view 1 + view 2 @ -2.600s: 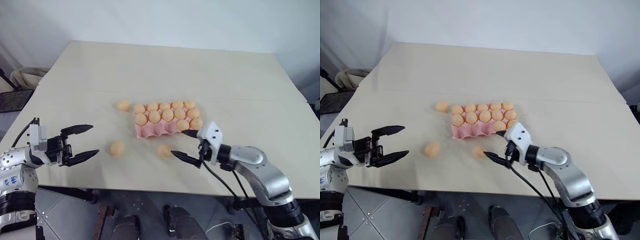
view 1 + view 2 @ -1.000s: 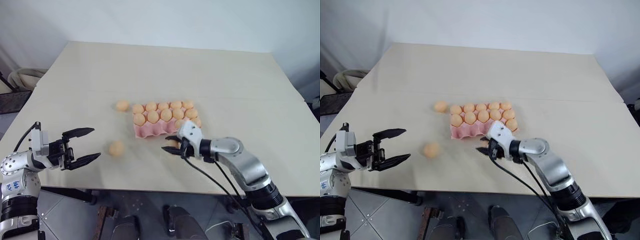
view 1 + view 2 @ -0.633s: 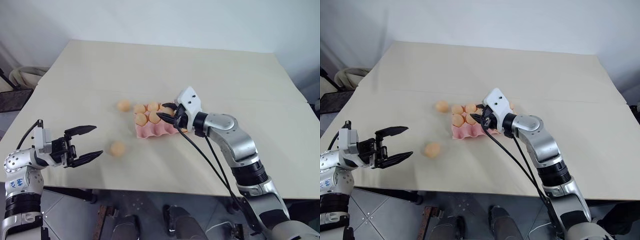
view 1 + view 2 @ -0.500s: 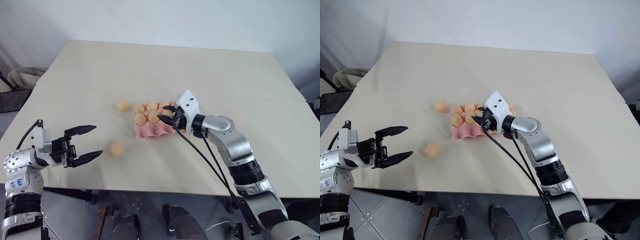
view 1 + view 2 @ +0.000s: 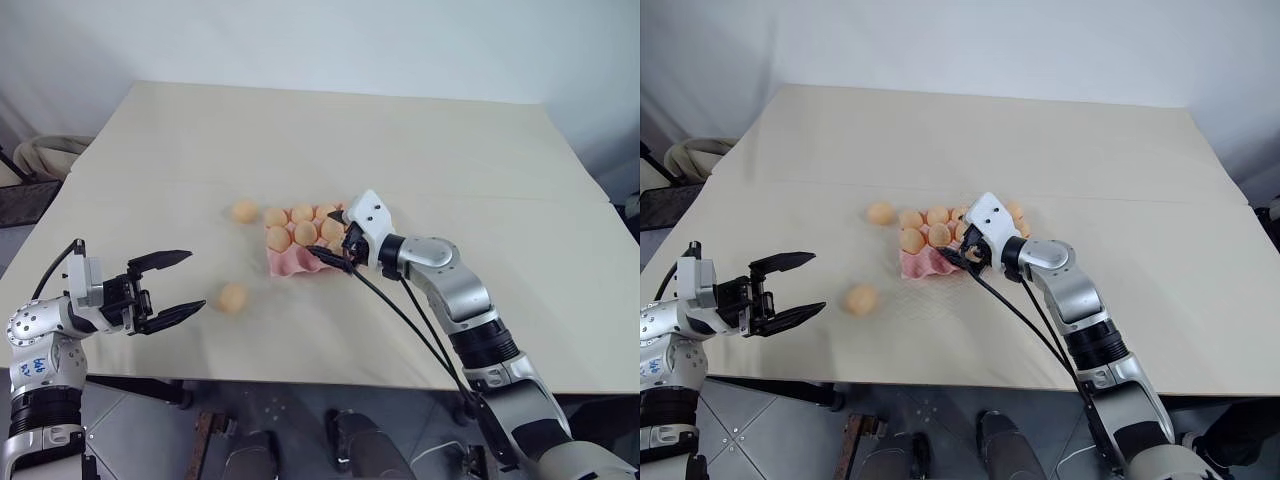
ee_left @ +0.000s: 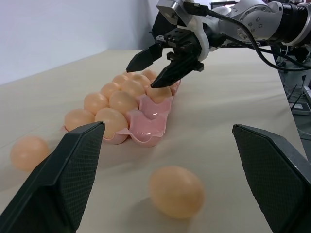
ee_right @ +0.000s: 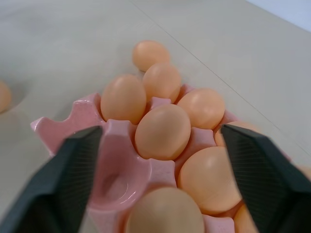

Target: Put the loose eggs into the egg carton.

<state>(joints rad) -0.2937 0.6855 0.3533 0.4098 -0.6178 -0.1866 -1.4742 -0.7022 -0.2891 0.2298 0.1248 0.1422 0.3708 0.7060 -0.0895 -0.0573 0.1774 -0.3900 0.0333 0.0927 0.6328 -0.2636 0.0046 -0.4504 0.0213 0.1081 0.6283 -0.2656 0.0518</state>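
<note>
Though empty, right gripper [image 5: 333, 253] jaws wide.

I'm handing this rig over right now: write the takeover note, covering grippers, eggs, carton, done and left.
Right gripper: open over the near row of the egg carton, an egg just under its fingers.
Left gripper: open, empty, hovering at the table's near left.
Carton: back two rows look full where visible; at least two near-row cups at the left end are empty.
Loose eggs: one on the table ahead of the left gripper, one beside the carton's far left corner.
Left: put both in the empty cups.
</note>
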